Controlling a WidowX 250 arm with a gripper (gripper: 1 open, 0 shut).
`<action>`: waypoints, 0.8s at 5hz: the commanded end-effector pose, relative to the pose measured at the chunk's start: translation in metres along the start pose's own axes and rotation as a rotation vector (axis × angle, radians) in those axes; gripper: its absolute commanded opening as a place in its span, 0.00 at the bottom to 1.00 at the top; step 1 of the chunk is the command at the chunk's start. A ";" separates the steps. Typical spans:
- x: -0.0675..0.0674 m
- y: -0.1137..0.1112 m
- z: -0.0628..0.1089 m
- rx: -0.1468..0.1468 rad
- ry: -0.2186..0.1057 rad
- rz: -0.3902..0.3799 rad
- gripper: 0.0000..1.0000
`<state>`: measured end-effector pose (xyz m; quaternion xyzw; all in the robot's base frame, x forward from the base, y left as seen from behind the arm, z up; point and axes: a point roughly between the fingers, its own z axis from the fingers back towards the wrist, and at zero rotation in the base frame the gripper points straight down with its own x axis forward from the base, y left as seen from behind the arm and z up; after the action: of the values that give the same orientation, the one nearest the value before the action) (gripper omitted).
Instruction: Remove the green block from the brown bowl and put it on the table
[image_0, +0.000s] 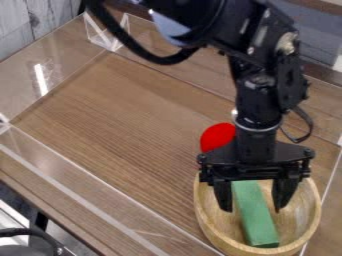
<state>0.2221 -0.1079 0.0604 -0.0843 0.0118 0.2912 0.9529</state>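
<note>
The brown bowl (203, 216), a shallow tan wooden one, sits at the front right of the table (120, 110). The mint-green block (254, 218) lies inside it, running from the bowl's middle toward its front rim. My gripper (253, 191) points straight down over the bowl and is open. Its two black fingers (218, 192) reach down inside the rim, one on each side of the block's far end. Nothing is held, and I cannot tell whether a finger touches the block.
A red round fruit (214, 136) rests on the table just behind the bowl, beside my arm. Low clear acrylic walls (54, 165) edge the tabletop, and a small clear stand (106, 35) is at the back left.
</note>
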 end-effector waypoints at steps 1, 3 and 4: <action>0.010 -0.004 0.008 -0.043 -0.037 -0.015 1.00; 0.017 -0.007 0.002 -0.038 -0.064 0.025 1.00; 0.018 -0.010 0.003 -0.038 -0.081 0.062 1.00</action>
<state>0.2345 -0.1021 0.0542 -0.0788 -0.0133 0.3277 0.9414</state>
